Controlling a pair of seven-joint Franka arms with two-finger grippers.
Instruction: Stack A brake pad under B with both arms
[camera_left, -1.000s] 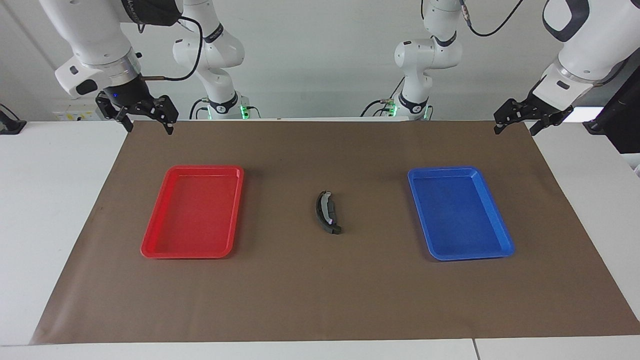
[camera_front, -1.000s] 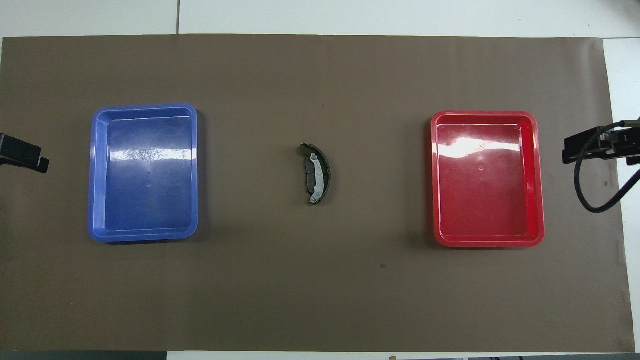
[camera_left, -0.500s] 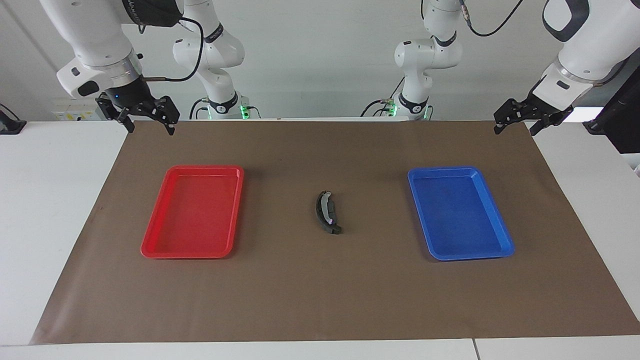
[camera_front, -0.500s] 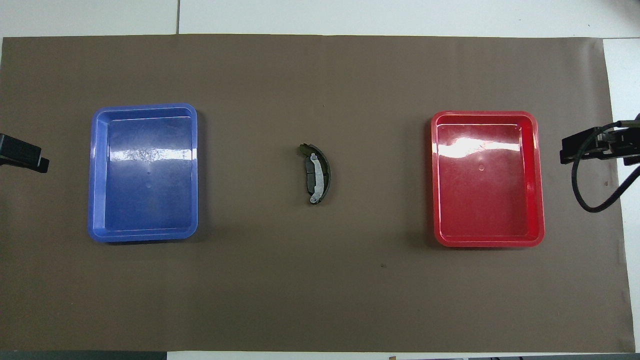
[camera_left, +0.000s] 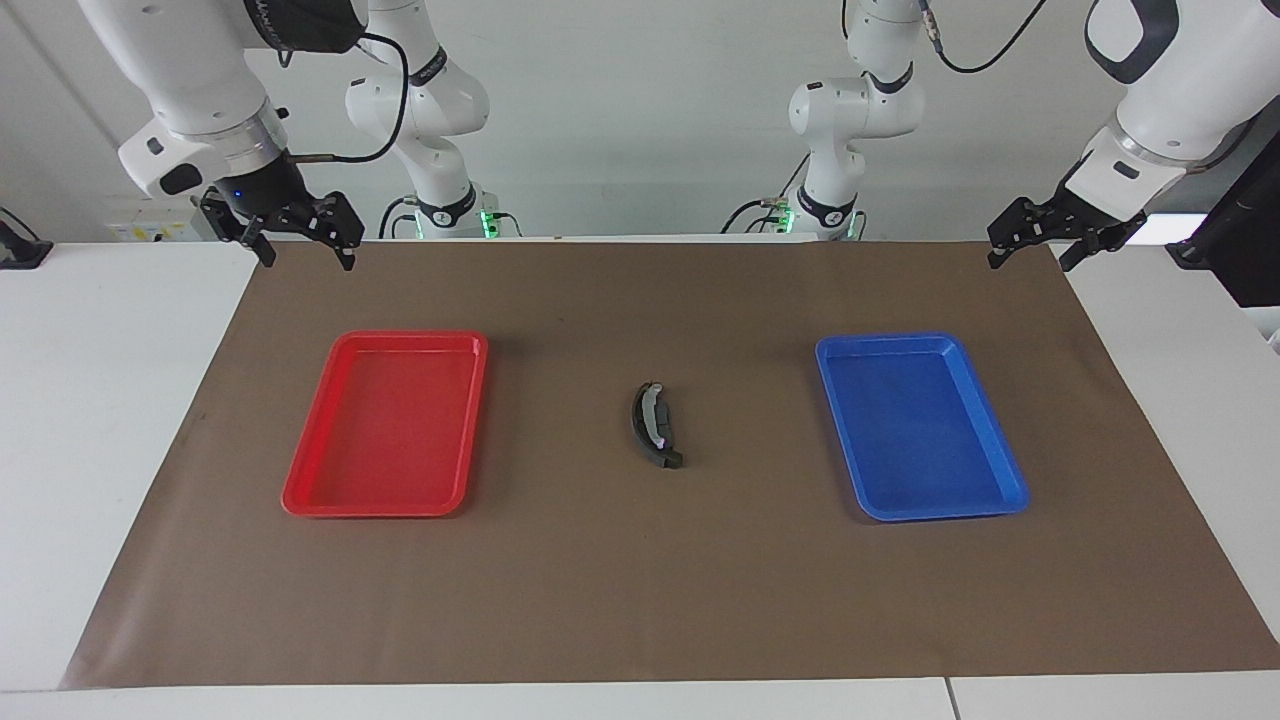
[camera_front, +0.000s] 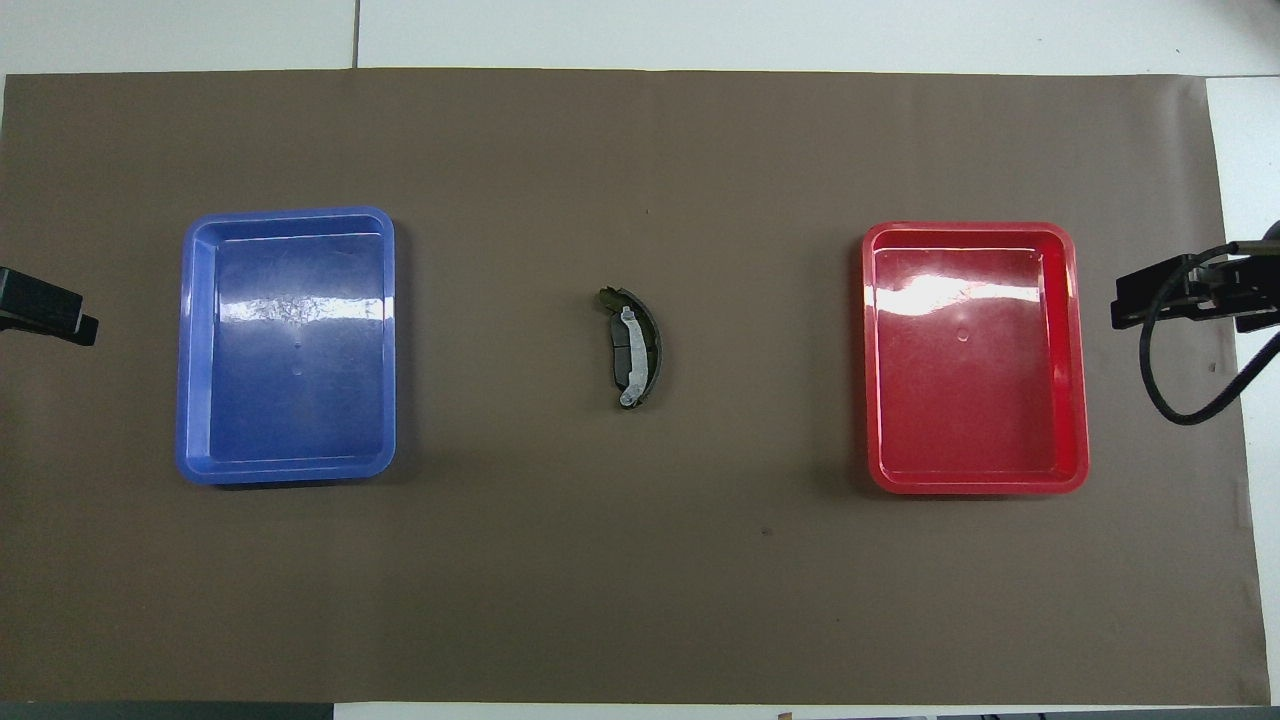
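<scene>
Crescent B (camera_left: 646, 425) seems to lie on the A brake pad (camera_left: 662, 458), between red tray (camera_left: 300, 497) and blue tray (camera_left: 1010, 497).

You had bright, even light from above in both views. Glare showed as pale streaks on the floor of the glossy blue plastic tray (camera_front: 288, 300) and the glossy red plastic tray (camera_front: 940, 292) in the overhead view, toward each tray's 12 o'clock side; the facing view showed neither. Shadows were soft and short: a faint dark fringe hugged each tray along its 6 o'clock rim in the overhead view. The matte brown paper mat (camera_front: 640, 560) gave no reflection. Focus was sharp across the middle, and the mat's edges ran straight, without bending.
</scene>
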